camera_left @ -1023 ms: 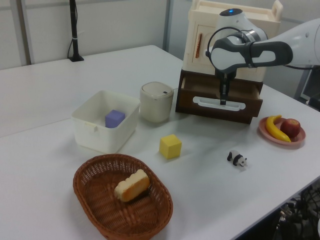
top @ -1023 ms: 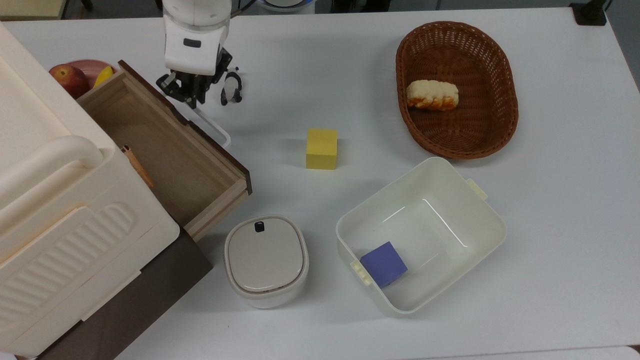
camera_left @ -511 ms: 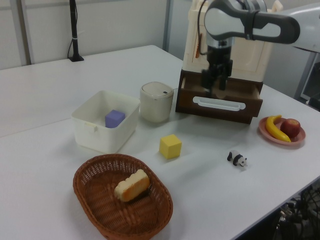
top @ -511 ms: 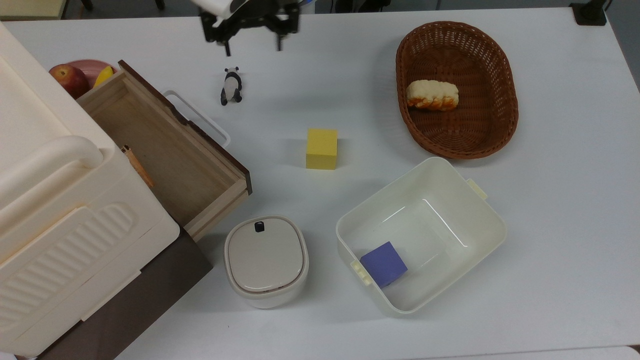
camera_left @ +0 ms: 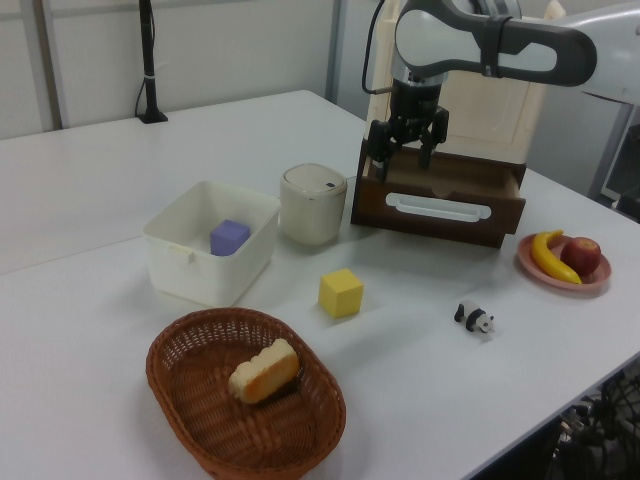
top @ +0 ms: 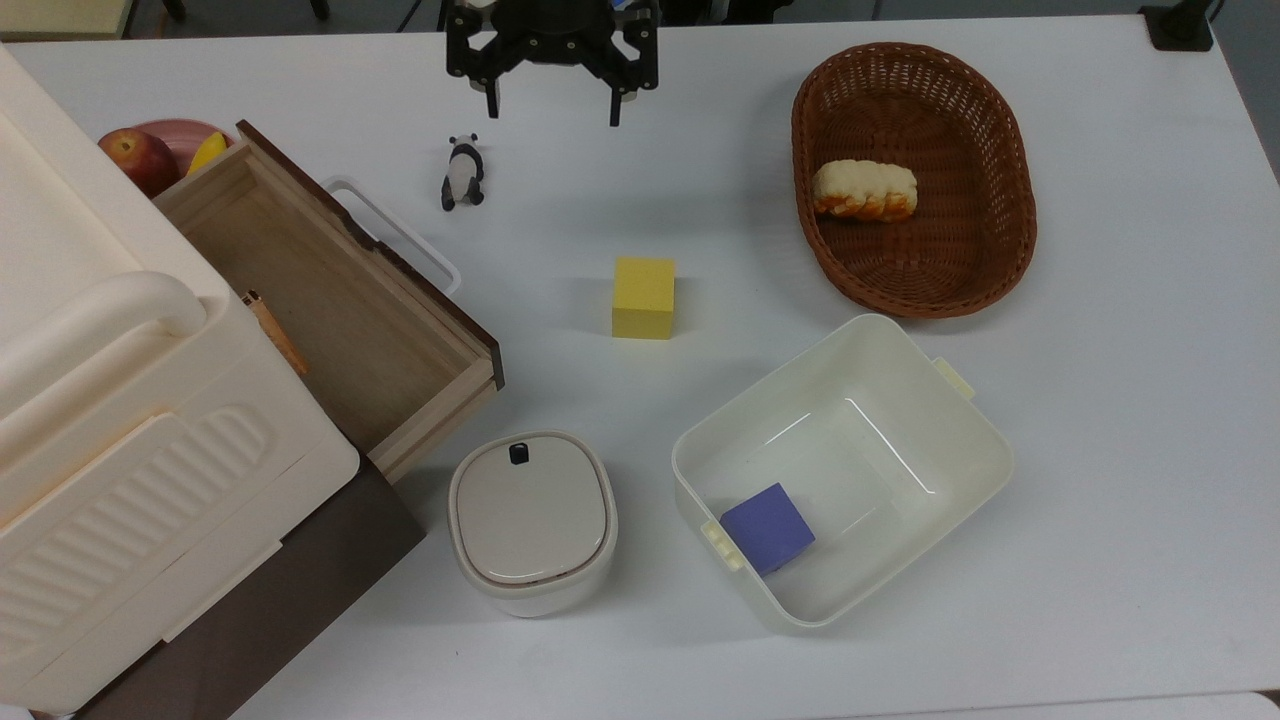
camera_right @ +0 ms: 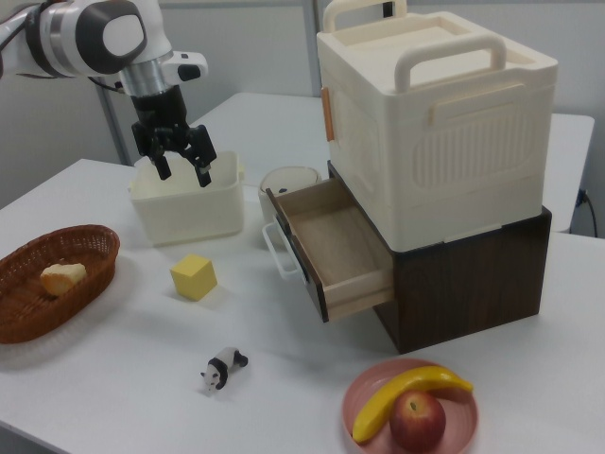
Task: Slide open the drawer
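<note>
The drawer [top: 330,300] stands pulled out of the dark brown cabinet, showing its pale wood floor. Its dark front panel carries a white loop handle [top: 398,236]. In the left view the drawer front [camera_left: 440,205] faces the camera; in the right view the drawer [camera_right: 333,248] sticks out under the cream case. My gripper [top: 553,108] hangs open and empty near the far table edge, well clear of the handle. In the left view the gripper [camera_left: 403,160] hovers in front of the cabinet's upper left; in the right view the gripper [camera_right: 184,175] is high above the table.
A toy panda [top: 461,172] lies just below the gripper in the top view. A yellow cube [top: 643,297], a wicker basket [top: 960,270] with bread, a white tub [top: 985,440] holding a purple cube, a lidded round container [top: 531,520] and a fruit plate [top: 185,135] share the table.
My gripper has let go of the white handle, risen and moved to the top view's right, and its fingers have spread wide. The drawer stays pulled out.
</note>
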`<state>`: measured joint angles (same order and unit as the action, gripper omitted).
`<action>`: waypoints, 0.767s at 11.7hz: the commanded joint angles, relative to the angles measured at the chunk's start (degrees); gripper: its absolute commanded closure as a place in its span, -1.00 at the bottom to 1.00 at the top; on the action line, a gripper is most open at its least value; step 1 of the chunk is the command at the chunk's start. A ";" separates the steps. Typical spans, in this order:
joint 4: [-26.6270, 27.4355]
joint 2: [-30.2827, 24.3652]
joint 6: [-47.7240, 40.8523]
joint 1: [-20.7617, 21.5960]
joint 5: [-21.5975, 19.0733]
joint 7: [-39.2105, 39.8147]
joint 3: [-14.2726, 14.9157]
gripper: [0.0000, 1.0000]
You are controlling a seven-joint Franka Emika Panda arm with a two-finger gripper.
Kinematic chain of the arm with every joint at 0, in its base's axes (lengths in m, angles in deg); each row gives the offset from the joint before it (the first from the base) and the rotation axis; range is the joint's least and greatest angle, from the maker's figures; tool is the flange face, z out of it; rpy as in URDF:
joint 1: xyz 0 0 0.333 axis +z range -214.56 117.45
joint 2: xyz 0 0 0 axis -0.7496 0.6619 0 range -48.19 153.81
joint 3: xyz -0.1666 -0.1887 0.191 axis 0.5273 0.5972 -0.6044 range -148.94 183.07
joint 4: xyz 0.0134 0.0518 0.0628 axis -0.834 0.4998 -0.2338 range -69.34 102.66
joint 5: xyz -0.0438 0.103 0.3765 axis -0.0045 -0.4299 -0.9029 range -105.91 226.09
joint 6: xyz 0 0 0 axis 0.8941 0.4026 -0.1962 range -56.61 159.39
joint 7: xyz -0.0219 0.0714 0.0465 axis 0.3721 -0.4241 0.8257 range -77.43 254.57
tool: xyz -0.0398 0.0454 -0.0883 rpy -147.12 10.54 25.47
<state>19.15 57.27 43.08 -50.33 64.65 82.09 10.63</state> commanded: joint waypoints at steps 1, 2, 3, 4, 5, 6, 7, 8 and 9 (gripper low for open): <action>0.14 -0.50 0.28 -0.16 -1.48 -0.73 0.64 -1.00; -0.03 -0.50 0.10 0.19 -1.83 -0.30 1.77 -1.00; -0.64 -0.85 -1.29 1.94 -1.92 1.36 4.56 -1.00; -0.74 -0.94 -2.61 5.17 -2.44 3.29 7.64 -1.00; -0.74 -0.94 -2.54 6.60 -2.88 3.40 9.32 -1.00; -0.82 -0.86 -2.45 6.96 -3.06 3.40 9.69 -1.00; -0.82 -1.03 -2.45 7.05 -3.06 3.40 9.78 -1.00; -0.82 -1.21 -2.45 7.05 -3.06 3.49 9.78 -1.00; -0.82 -1.21 -2.53 7.14 -3.15 3.49 9.78 -1.00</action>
<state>18.43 57.16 42.13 -44.60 62.85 84.07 18.93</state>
